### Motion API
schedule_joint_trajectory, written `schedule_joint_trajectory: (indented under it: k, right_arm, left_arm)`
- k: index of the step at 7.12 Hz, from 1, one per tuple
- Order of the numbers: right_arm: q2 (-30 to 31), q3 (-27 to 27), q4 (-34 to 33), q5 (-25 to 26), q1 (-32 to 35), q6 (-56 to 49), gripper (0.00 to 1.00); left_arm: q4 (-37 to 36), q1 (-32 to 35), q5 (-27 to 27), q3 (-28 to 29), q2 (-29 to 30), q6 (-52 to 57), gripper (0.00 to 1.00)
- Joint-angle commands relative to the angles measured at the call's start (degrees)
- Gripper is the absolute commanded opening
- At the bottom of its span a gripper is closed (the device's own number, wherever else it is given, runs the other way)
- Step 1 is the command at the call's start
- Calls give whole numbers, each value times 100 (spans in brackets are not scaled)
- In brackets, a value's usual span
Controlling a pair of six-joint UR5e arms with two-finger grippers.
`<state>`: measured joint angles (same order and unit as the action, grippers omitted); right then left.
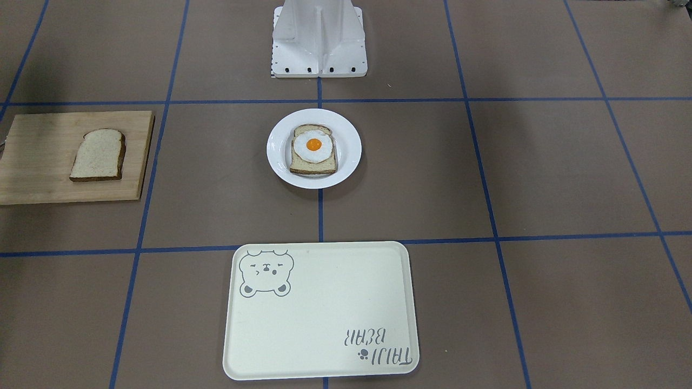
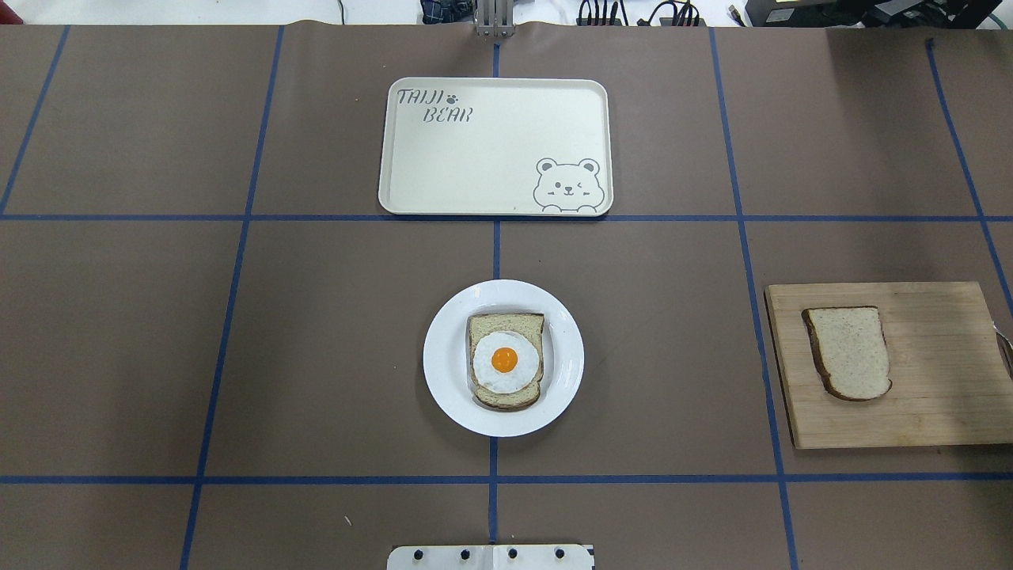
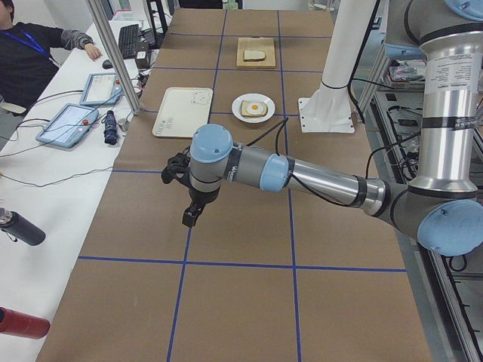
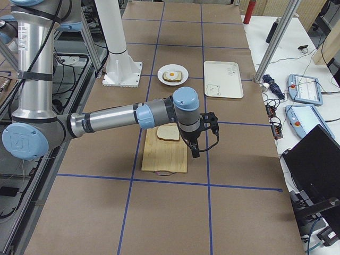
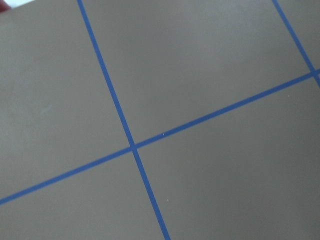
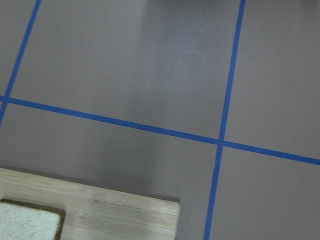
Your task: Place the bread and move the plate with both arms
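On the overhead view I have the bread [image 2: 848,352] lying flat on a wooden cutting board [image 2: 934,396] on the robot's right side of the tabletop [image 2: 316,356], its rounded end toward the robot. The plate [image 2: 447,356] sits in the middle, straight out from the robot's base and over a blue tape line. It carries a slice of toast topped with a fried egg [image 2: 505,360]. Beyond the plate, past the next tape line, is the cream bear tray [image 2: 491,158], well apart from both plate and board.

Neither arm reaches into the overhead or front views. From the right end camera I see the right arm [image 4: 111,119] stretched out, with the right gripper [image 4: 194,149] hanging high above the tabletop, well clear of the bread and not touching it. Its wrist camera catches one corner of the board and a bit of crust at lower left. From the left end camera the left arm [image 3: 317,177] holds the left gripper [image 3: 190,215] above bare brown tabletop, well apart from the plate. Its wrist camera shows only crossing tape lines. I cannot tell from these side views whether the fingers of either gripper are apart or together.
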<state>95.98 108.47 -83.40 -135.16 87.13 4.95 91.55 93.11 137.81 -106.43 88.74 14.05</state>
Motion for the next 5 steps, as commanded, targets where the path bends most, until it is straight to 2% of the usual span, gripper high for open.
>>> schedule_joint_trajectory:
  k: [1,2,3,4,5]
  right_arm:
    - [253,-2,977,-581,-360,1255,100]
    - [385,-36,1914,-459,-833,2472,100]
    - [595,-37,2715,-93,-1421,3398,100]
    - [667,-37,3158,520,-2027,4260,100]
    - [816,-63,3433,935,-2425,4617,100]
  left_arm:
    - [370,-3,9,69,20,28,99]
    - [538,5,0,61,3,-16,99]
    - [548,5,0,44,-32,-16,99]
    - [548,5,0,35,-41,-16,99]
    - [548,5,0,35,-41,-16,99]
